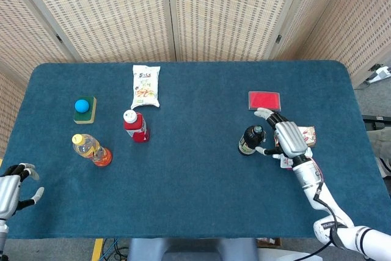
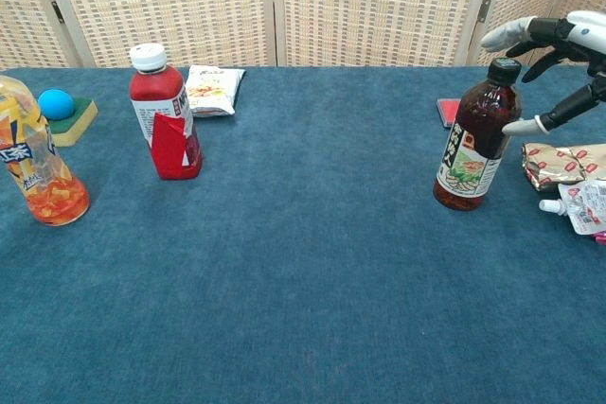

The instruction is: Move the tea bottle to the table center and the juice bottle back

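Dark brown plastic tea bottle with black cap [image 1: 250, 140] upright at right of blue worktop [image 1: 195, 181], right robot hand [image 1: 286, 139] just beside it, fingers spread, holding nothing, left robot hand [image 1: 11, 189] empty, fingers apart, at near-left worktop edge, orange juice bottle with yellow cap [image 1: 90, 150] upright far left.

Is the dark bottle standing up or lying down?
Standing up. The dark bottle rests on its base on the table, cap on top.

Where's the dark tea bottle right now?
In the head view the dark tea bottle stands upright on the table's right half, below the red card, with the right hand open just beside it.
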`<action>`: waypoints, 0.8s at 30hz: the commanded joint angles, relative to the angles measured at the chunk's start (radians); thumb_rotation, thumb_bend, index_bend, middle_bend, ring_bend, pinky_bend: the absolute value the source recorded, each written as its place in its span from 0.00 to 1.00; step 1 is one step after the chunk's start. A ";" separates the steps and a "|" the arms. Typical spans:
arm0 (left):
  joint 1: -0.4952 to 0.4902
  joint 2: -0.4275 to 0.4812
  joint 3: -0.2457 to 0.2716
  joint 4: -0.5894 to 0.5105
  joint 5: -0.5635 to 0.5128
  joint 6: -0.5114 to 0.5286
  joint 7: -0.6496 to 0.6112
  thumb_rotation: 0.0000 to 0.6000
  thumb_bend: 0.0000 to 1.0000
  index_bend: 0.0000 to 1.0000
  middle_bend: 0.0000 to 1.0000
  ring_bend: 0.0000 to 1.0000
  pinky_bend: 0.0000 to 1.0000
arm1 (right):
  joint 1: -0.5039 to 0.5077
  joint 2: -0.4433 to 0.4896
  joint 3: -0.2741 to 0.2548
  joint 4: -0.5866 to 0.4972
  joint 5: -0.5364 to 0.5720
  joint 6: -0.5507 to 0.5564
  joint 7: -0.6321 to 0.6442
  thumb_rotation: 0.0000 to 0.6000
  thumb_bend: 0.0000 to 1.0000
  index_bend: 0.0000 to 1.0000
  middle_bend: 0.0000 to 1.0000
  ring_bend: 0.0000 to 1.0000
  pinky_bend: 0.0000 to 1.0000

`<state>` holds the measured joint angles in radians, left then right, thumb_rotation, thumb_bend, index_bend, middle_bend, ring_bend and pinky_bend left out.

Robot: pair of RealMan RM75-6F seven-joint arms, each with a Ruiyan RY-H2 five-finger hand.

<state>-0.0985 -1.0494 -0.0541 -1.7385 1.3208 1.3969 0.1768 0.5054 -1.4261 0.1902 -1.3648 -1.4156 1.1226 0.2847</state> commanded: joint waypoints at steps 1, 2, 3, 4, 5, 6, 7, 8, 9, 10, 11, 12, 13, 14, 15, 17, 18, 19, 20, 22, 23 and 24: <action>0.000 0.001 0.000 -0.002 -0.001 -0.001 0.001 1.00 0.27 0.49 0.31 0.25 0.48 | 0.010 -0.013 -0.004 0.018 0.003 -0.018 0.032 1.00 0.04 0.19 0.15 0.13 0.29; 0.000 0.001 0.000 -0.003 -0.002 -0.002 0.000 1.00 0.27 0.49 0.31 0.25 0.48 | 0.012 -0.016 -0.005 0.024 0.003 -0.024 0.044 1.00 0.04 0.19 0.15 0.13 0.29; 0.000 0.002 0.000 -0.003 -0.002 -0.002 0.000 1.00 0.27 0.49 0.32 0.25 0.48 | 0.015 -0.019 -0.006 0.030 0.004 -0.029 0.054 1.00 0.04 0.19 0.15 0.13 0.29; -0.001 0.002 0.000 -0.004 -0.002 -0.002 0.000 1.00 0.27 0.49 0.32 0.25 0.48 | 0.019 -0.023 -0.007 0.039 0.004 -0.034 0.065 1.00 0.04 0.19 0.15 0.13 0.29; -0.001 0.003 0.000 -0.004 -0.003 -0.002 0.000 1.00 0.27 0.49 0.32 0.25 0.48 | 0.021 -0.027 -0.007 0.046 0.004 -0.037 0.071 1.00 0.04 0.19 0.15 0.13 0.29; -0.001 0.003 0.000 -0.005 -0.003 -0.003 -0.001 1.00 0.27 0.49 0.32 0.25 0.48 | 0.024 -0.031 -0.008 0.053 0.003 -0.039 0.075 1.00 0.04 0.19 0.15 0.13 0.29; -0.001 0.003 0.000 -0.005 -0.004 -0.003 -0.001 1.00 0.27 0.49 0.32 0.25 0.48 | 0.027 -0.037 -0.008 0.062 0.003 -0.042 0.080 1.00 0.04 0.19 0.15 0.13 0.29; -0.001 0.004 0.000 -0.005 -0.004 -0.004 -0.002 1.00 0.27 0.49 0.32 0.25 0.48 | 0.029 -0.041 -0.009 0.068 0.003 -0.044 0.084 1.00 0.04 0.19 0.16 0.13 0.29; -0.001 0.004 0.000 -0.006 -0.005 -0.004 -0.002 1.00 0.27 0.49 0.32 0.25 0.48 | 0.031 -0.045 -0.009 0.074 0.003 -0.046 0.088 1.00 0.04 0.19 0.16 0.13 0.29; -0.001 0.004 0.000 -0.006 -0.005 -0.005 -0.002 1.00 0.27 0.49 0.32 0.25 0.48 | 0.034 -0.049 -0.010 0.081 0.003 -0.049 0.095 1.00 0.04 0.19 0.16 0.13 0.29; -0.001 0.004 0.000 -0.006 -0.005 -0.005 -0.003 1.00 0.27 0.49 0.32 0.25 0.48 | 0.036 -0.052 -0.010 0.086 0.003 -0.052 0.099 1.00 0.04 0.19 0.17 0.13 0.29; -0.001 0.005 0.000 -0.007 -0.006 -0.004 -0.003 1.00 0.27 0.49 0.32 0.25 0.48 | 0.039 -0.057 -0.011 0.092 0.001 -0.053 0.106 1.00 0.04 0.19 0.17 0.13 0.29; -0.001 0.005 0.000 -0.007 -0.006 -0.004 -0.002 1.00 0.27 0.49 0.32 0.25 0.48 | 0.041 -0.060 -0.012 0.098 0.000 -0.054 0.110 1.00 0.04 0.19 0.17 0.13 0.29; -0.001 0.005 0.000 -0.007 -0.006 -0.004 -0.003 1.00 0.27 0.49 0.32 0.25 0.48 | 0.043 -0.063 -0.012 0.103 -0.001 -0.055 0.115 1.00 0.04 0.19 0.18 0.13 0.29; -0.001 0.005 0.000 -0.008 -0.006 -0.004 -0.003 1.00 0.27 0.49 0.32 0.25 0.48 | 0.044 -0.068 -0.013 0.110 -0.003 -0.054 0.121 1.00 0.04 0.19 0.19 0.13 0.29; -0.001 0.006 0.000 -0.008 -0.006 -0.004 -0.002 1.00 0.27 0.49 0.32 0.25 0.48 | 0.047 -0.073 -0.016 0.119 -0.004 -0.059 0.129 1.00 0.04 0.19 0.24 0.16 0.31; -0.001 0.006 0.000 -0.008 -0.007 -0.004 -0.002 1.00 0.27 0.49 0.32 0.25 0.48 | 0.049 -0.073 -0.017 0.122 -0.004 -0.062 0.134 1.00 0.04 0.19 0.26 0.18 0.32; -0.001 0.006 0.000 -0.009 -0.007 -0.004 -0.003 1.00 0.27 0.49 0.32 0.25 0.48 | 0.051 -0.075 -0.018 0.126 -0.004 -0.065 0.139 1.00 0.04 0.19 0.28 0.19 0.33; -0.001 0.006 0.000 -0.009 -0.007 -0.004 -0.003 1.00 0.27 0.49 0.32 0.25 0.48 | 0.052 -0.077 -0.019 0.130 -0.004 -0.066 0.142 1.00 0.04 0.20 0.30 0.21 0.35; -0.001 0.007 0.000 -0.009 -0.007 -0.004 -0.003 1.00 0.27 0.49 0.32 0.25 0.48 | 0.054 -0.082 -0.018 0.138 -0.001 -0.066 0.145 1.00 0.04 0.23 0.34 0.25 0.40; -0.001 0.007 0.000 -0.010 -0.008 -0.004 -0.003 1.00 0.27 0.49 0.32 0.25 0.48 | 0.054 -0.085 -0.016 0.142 0.001 -0.065 0.146 1.00 0.04 0.25 0.36 0.28 0.44; -0.001 0.007 0.000 -0.010 -0.008 -0.004 -0.003 1.00 0.27 0.49 0.32 0.25 0.48 | 0.055 -0.087 -0.015 0.144 0.003 -0.065 0.146 1.00 0.04 0.28 0.40 0.31 0.51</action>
<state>-0.0994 -1.0420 -0.0544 -1.7487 1.3129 1.3930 0.1737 0.5596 -1.5122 0.1742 -1.2214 -1.4135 1.0571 0.4304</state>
